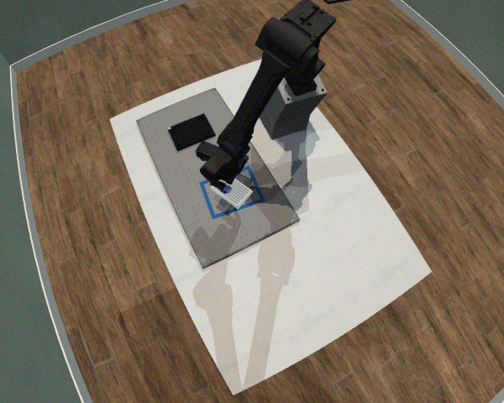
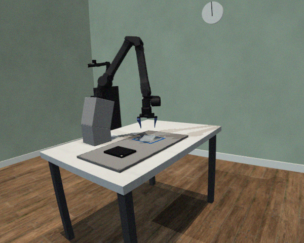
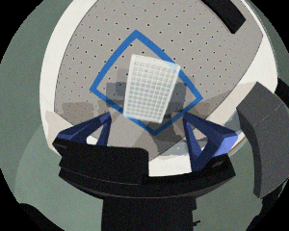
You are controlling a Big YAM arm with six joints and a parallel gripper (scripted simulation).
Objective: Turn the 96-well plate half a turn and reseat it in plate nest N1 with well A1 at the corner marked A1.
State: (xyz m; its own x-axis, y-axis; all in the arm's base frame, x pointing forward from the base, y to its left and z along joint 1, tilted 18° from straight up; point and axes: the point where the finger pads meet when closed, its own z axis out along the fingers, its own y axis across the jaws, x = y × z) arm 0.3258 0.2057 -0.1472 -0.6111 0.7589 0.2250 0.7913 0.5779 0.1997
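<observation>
The white 96-well plate [image 1: 236, 192] lies flat on the grey deck inside the blue taped outline B1; it also shows in the exterior view [image 2: 147, 137] and the wrist view [image 3: 150, 89], turned at an angle to the outline. The black plate nest N1 [image 1: 191, 131] [image 2: 119, 151] is empty, further along the deck, and it shows at the top of the wrist view [image 3: 212, 2]. My gripper [image 2: 147, 122] hangs open and empty well above the plate, its blue fingers spread [image 3: 147, 137]. I cannot make out the plate's cut corner.
The grey deck lies on a white table. The arm's grey base block [image 2: 96, 124] stands beside the deck, near B1. The table's edge is close to the deck on only one of the long sides.
</observation>
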